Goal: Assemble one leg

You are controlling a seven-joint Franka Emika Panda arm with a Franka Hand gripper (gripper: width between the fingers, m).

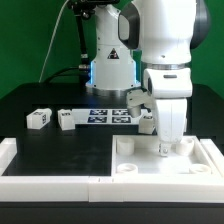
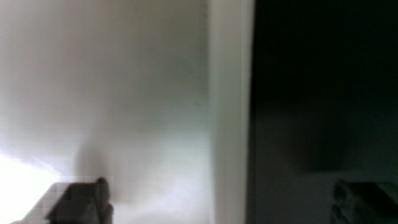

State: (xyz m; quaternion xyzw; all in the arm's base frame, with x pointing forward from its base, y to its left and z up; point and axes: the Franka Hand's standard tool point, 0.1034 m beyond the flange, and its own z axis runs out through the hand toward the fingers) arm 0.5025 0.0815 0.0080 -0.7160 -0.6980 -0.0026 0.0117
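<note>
Hanging low over the white tray-like piece (image 1: 195,160), the gripper (image 1: 165,150) has its fingers (image 2: 79,202) spread wide, its side wall between them. The leg (image 1: 67,119) lies well apart on the black table (image 1: 30,98), beside the marker board (image 1: 103,115). I'd say the pick-up is not yet begun; next it must lift, cross over and straddle that post.

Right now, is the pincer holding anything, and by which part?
Nothing, it seems: the pincer is open, its jaws wide apart, only the white tray-like piece and dark table beneath.
</note>
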